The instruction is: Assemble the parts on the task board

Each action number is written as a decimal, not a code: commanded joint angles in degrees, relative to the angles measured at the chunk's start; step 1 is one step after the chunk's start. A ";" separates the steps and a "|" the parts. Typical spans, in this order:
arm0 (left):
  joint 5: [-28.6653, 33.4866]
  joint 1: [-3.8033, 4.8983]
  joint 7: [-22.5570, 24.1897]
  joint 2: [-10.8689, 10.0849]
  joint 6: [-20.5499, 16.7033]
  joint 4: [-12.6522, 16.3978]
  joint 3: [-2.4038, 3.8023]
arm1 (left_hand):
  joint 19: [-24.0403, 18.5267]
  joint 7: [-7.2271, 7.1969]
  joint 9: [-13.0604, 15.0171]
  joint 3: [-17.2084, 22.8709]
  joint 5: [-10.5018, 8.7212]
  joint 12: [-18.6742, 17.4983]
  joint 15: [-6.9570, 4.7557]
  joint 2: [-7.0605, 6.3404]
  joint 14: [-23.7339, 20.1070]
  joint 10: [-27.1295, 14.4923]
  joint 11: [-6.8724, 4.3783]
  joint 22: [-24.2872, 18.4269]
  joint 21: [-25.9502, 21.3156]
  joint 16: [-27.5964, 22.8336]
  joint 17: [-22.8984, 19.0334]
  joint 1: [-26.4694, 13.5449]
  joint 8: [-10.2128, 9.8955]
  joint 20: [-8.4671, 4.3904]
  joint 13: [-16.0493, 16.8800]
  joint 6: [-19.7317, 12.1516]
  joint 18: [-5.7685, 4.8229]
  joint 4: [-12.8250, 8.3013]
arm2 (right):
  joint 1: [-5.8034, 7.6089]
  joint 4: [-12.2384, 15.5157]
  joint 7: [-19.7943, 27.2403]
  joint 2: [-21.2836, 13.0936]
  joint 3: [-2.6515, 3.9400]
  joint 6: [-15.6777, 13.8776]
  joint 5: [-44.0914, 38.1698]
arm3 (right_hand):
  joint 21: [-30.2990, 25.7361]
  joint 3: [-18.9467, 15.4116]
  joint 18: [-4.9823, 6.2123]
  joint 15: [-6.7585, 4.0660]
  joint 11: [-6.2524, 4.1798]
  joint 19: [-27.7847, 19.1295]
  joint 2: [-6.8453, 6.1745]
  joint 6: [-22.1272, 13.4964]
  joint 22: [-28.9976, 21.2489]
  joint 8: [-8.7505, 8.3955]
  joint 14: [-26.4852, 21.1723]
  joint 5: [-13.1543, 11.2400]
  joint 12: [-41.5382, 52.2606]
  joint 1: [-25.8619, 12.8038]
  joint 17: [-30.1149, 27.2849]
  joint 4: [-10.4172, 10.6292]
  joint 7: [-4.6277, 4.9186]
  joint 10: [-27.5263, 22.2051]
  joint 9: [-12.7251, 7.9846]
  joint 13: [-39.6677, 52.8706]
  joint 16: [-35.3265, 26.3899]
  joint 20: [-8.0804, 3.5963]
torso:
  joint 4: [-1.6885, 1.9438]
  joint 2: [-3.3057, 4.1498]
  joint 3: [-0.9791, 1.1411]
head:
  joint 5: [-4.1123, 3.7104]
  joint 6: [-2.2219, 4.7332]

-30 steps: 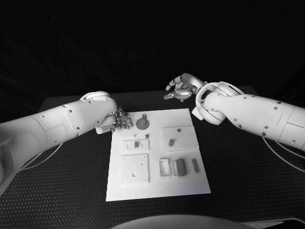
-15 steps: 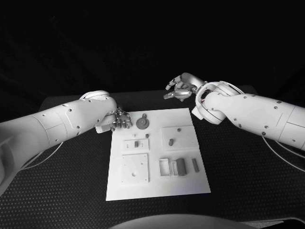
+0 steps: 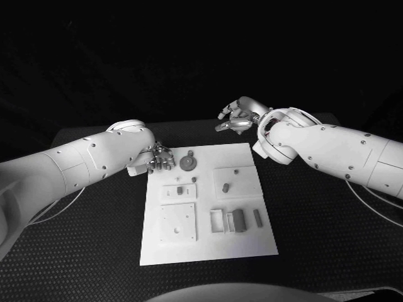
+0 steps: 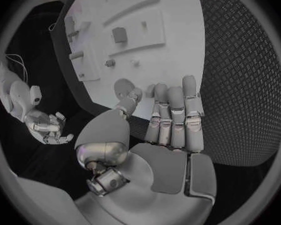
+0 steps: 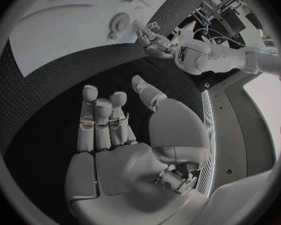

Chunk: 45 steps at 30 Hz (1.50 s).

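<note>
The white task board lies lengthwise in the middle of the black table. A round grey part sits near its far left corner. My left hand hovers at that corner just left of the round part, fingers stretched out side by side and holding nothing. Its thumb tip is close to the round part; I cannot tell if they touch. My right hand hangs over the bare table beyond the board's far edge, fingers loosely spread and empty. A small peg and several grey blocks lie on the board.
Raised white square plates sit on the board's left half, and one holds a dark block. The black textured table runs wide on both sides of the board. In the right wrist view the left hand shows by the board.
</note>
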 commanded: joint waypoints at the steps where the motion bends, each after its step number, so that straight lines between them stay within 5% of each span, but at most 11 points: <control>1: 0.53 0.01 0.45 0.25 0.37 -0.17 0.02 | 0.21 0.03 -0.05 0.04 -0.04 0.29 -0.44 0.81 0.06 0.32 -0.21 0.09 0.37 0.20 -0.07 -0.01 0.35 -0.21 -0.07 0.18 -0.56 -0.45 | 0.00 0.01 0.08 0.03 0.03 0.68 -0.22 | -0.18 0.22 0.89 0.07 0.40 0.03 0.31 -0.02 0.71 0.23 -0.14 0.36 0.33 -0.45 -0.08 0.24 0.44 -0.09 -0.06 -0.08 0.27 0.19 | 0.05 0.00 -0.04 | -0.02 0.03; 10: 0.54 -0.01 1.09 0.14 0.76 0.23 0.02 | 0.28 -0.31 0.13 0.56 -0.02 0.35 -0.61 3.43 0.15 0.46 -0.51 0.24 0.37 0.40 -0.33 1.20 1.23 -0.35 -0.16 1.21 -0.61 -1.50 | 0.00 0.01 0.07 0.01 0.03 0.87 -0.22 | -0.18 0.22 0.89 0.07 0.40 0.03 0.32 -0.02 0.71 0.23 -0.15 0.36 0.34 -0.47 -0.09 0.25 0.44 -0.10 -0.06 -0.08 0.28 0.19 | 0.04 -0.01 -0.04 | -0.03 -0.07; 19: 0.54 -0.07 1.57 -0.12 0.39 0.45 0.02 | 1.07 -1.07 0.76 5.67 -0.05 0.58 -1.06 3.16 0.81 1.26 -1.20 0.54 0.70 0.87 -0.73 6.10 2.97 -0.67 -0.30 3.21 -0.76 -1.32 | 0.00 0.00 0.09 -0.04 0.03 0.89 -0.21 | -0.18 0.21 0.89 0.08 0.41 0.04 0.34 -0.02 0.72 0.23 -0.15 0.36 0.35 -0.51 -0.10 0.28 0.44 -0.10 -0.06 -0.09 0.28 0.19 | 0.09 -0.01 -0.02 | -0.13 -0.18; 37: 2.91 -0.08 1.62 -2.11 -2.93 1.93 0.27 | 1.94 -1.58 1.52 6.61 -0.05 0.86 -1.45 3.34 1.82 2.35 -1.69 0.90 1.17 1.33 -1.05 7.58 4.18 -0.94 -0.36 4.18 -0.81 -1.14 | 0.00 -0.05 0.09 -0.27 0.03 0.79 -0.14 | -0.20 0.14 0.89 0.09 0.42 0.04 0.36 -0.02 0.73 0.24 -0.16 0.36 0.37 -0.73 -0.14 0.44 0.45 -0.11 -0.06 -0.13 0.30 0.21 | 0.05 -0.04 0.00 | -0.25 -0.13; 45: 12.79 0.18 -0.18 -5.16 -3.25 5.44 0.80 | 2.64 -1.93 1.80 6.70 -0.03 1.00 -1.79 3.37 2.63 3.27 -2.05 1.07 1.50 1.61 -1.22 7.68 4.68 -1.26 -0.42 4.70 -0.76 -1.14 | 0.00 -0.22 -0.03 -0.43 0.02 0.77 -0.08 | -0.20 0.12 0.89 0.09 0.42 0.03 0.33 -0.02 0.73 0.25 -0.17 0.36 0.38 -0.79 -0.15 0.48 0.45 -0.12 -0.06 -0.14 0.31 0.22 | 0.17 -0.07 -0.02 | -0.30 -0.05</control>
